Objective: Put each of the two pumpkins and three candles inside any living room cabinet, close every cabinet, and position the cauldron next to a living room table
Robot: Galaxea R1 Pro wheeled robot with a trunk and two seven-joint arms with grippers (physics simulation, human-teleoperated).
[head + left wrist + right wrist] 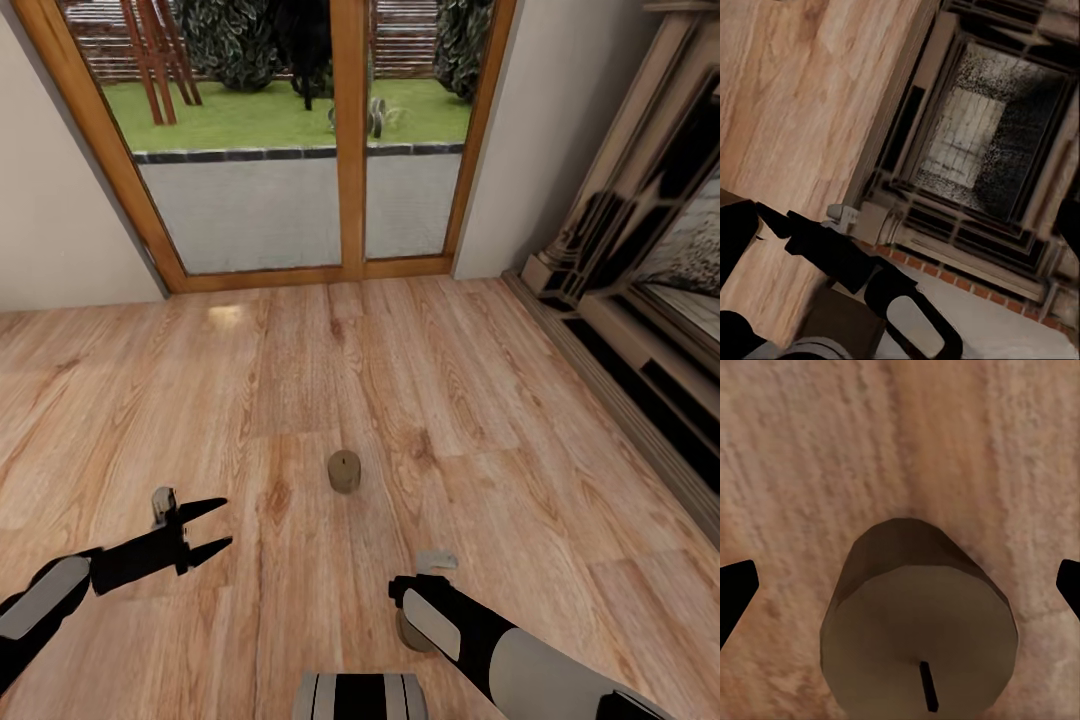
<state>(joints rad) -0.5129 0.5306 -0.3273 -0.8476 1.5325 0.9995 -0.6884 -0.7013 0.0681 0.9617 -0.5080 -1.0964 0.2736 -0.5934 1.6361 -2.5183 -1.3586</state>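
A: Floor [300, 380], then the parts: one candle [344, 471] upright at frame centre, a second candle [919, 634] directly under the right tool [900, 585], fingers wide apart either side.

B: Left tool [205, 530]?

A: Open, empty, lower left.

B: Handling?

A: Looks light, rigid, waxy-slick. Pinch mid-wall, not the wick.

The head view looks forward and down over the wooden floor [300, 380], glass doors [300, 140] at twelve o'clock, fireplace [650, 260] at two. The left wrist view faces that same fireplace [982, 135] sideways, from farther off. The right wrist view looks straight down, very close, on a candle [919, 637], probably the one half hidden under the right arm.
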